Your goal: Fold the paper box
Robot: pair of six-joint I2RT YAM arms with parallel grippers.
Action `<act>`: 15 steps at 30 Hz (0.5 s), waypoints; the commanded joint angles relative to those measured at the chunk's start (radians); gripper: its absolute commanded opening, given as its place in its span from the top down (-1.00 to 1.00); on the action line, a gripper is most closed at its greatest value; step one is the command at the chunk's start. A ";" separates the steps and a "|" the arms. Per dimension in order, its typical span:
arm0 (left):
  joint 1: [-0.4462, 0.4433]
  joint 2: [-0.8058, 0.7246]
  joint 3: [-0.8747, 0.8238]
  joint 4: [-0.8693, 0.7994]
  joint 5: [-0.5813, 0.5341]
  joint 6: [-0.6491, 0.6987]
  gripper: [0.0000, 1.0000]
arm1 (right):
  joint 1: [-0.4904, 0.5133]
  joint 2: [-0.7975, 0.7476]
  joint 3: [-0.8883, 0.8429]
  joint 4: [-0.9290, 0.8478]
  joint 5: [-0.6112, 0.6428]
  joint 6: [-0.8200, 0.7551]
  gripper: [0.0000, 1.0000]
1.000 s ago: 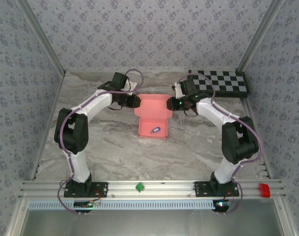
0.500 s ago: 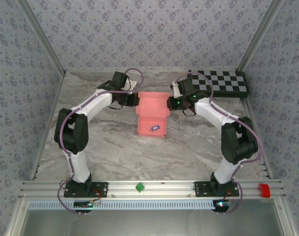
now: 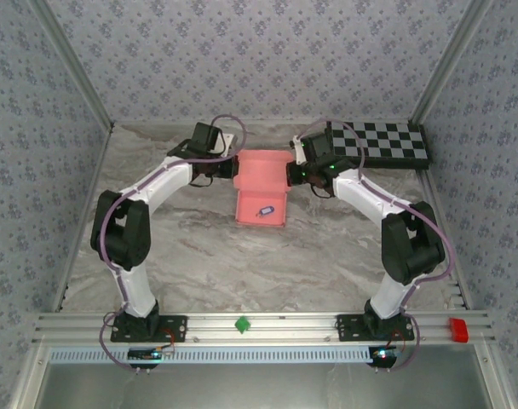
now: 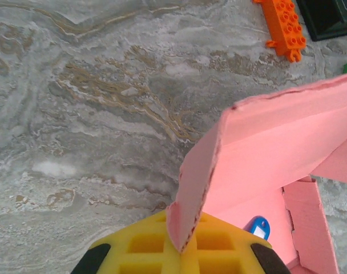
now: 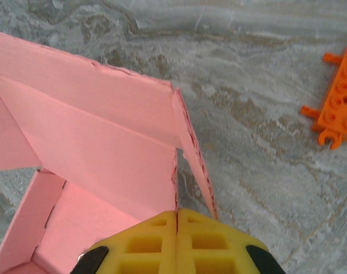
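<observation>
You have a checkerboard (image 3: pixel 387 143) at the far right corner of the table (image 3: pixel 199 256), an orange toy brick (image 4: pixel 283 25) lying on its marble top, and a green block (image 3: pixel 241 324) and a red block (image 3: pixel 457 330) on the near-edge rail (image 3: pixel 310 325).

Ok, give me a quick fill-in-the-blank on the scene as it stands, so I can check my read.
1. The left gripper is shut on a pink card edge of the ___.
2. The blue tag lies ___ the box.
3. The brick on the table is ___ in colour.
4. The checkerboard lies at the table's far ___ corner.

Missing words: box; inside; orange; right.
</observation>
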 commanded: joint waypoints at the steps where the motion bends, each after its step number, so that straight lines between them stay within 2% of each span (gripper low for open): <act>1: -0.003 -0.054 -0.031 0.104 -0.052 -0.030 1.00 | 0.010 0.008 0.027 0.087 0.050 -0.058 1.00; 6: -0.002 -0.066 -0.078 0.207 -0.076 -0.064 1.00 | 0.027 0.008 -0.015 0.232 0.085 -0.112 1.00; 15: -0.003 -0.056 -0.097 0.252 -0.106 -0.113 0.99 | 0.066 0.017 -0.129 0.455 0.133 -0.179 1.00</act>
